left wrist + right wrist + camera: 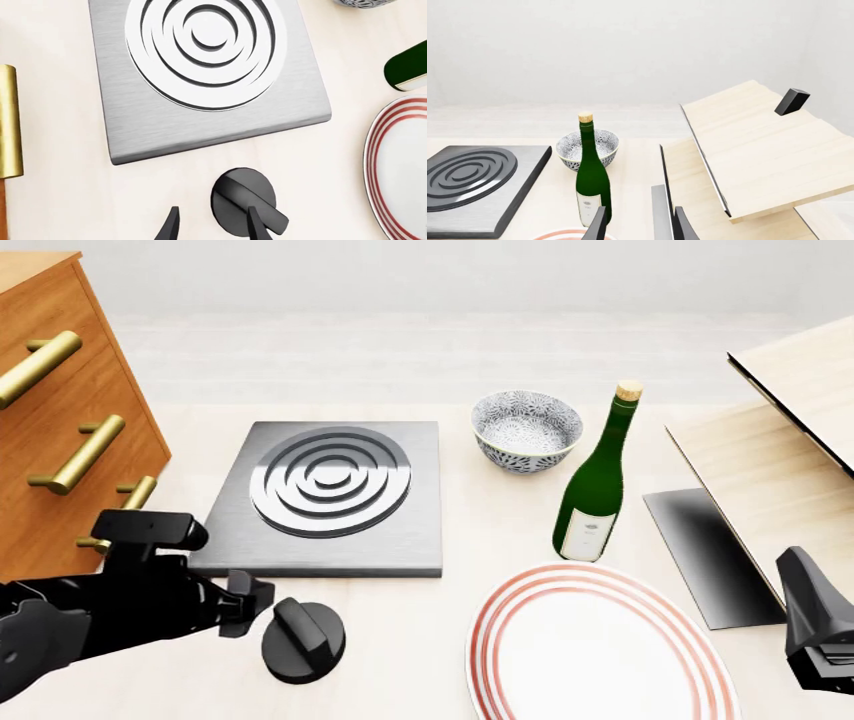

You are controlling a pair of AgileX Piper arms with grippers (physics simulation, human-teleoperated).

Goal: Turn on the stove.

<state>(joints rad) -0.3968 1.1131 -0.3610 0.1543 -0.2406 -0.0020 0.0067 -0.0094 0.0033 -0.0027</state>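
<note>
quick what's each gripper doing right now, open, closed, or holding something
Left gripper: open, one finger beside the stove knob and one above it, not closed on it.
Right gripper: open, holding nothing.

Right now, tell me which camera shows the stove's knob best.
The left wrist view: the knob fills the lower frame from above, its ridge clear, one finger of the left tool crossing it. The front view shows the knob smaller, beside the left tool. The right wrist view misses it.

Simulated kitchen, stove (334,495), bowl (527,428), wine bottle (594,480), plate (601,645)
</note>
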